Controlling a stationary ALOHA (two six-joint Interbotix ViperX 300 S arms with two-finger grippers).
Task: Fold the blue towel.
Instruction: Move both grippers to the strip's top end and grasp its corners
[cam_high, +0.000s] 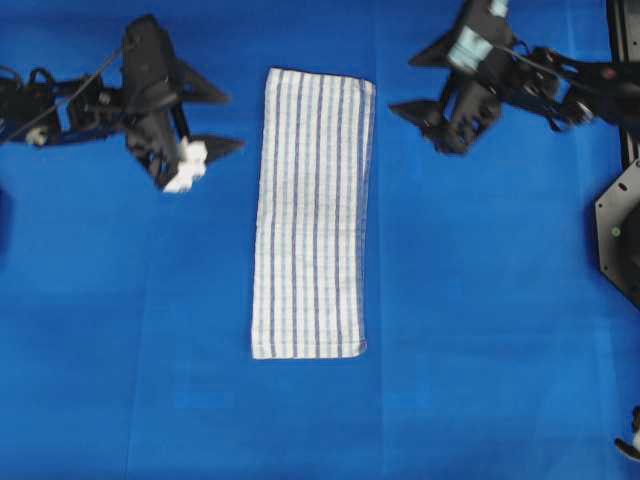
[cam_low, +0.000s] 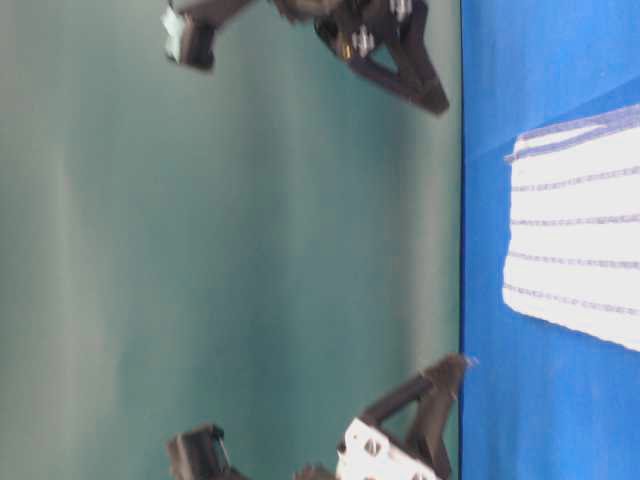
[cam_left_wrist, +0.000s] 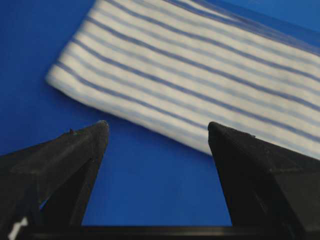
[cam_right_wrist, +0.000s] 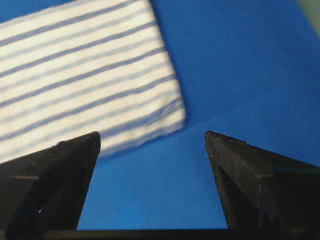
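The blue towel (cam_high: 312, 215), a white woven cloth with thin dark-blue and light-blue stripes, lay flat in the middle of the tabletop (cam_high: 480, 330) as a long narrow strip, its stripes running along its length from the far end to the near end in the overhead view. Its long edges looked soft and rounded in the wrist views, though how many layers it held could not be told. The solid-blue covering under it showed faint crease lines. To the towel's left, near its far end, the left gripper (cam_high: 222, 122) hovered with its fingers (cam_high: 205, 92) spread wide and empty, their tips pointing at the cloth's long edge but apart from it; the left wrist view showed a band of bare blue between the two dark fingers and the towel's corner (cam_left_wrist: 65, 80). On the other side, the right gripper (cam_high: 425, 85) stood near the opposite far corner, its fingers (cam_high: 412, 110) likewise spread wide and holding nothing, clear of the cloth. From the right wrist camera the towel's corner (cam_right_wrist: 172, 117) sat just beyond the gap between the fingers. A black stand (cam_high: 620, 225) stood at the right edge.
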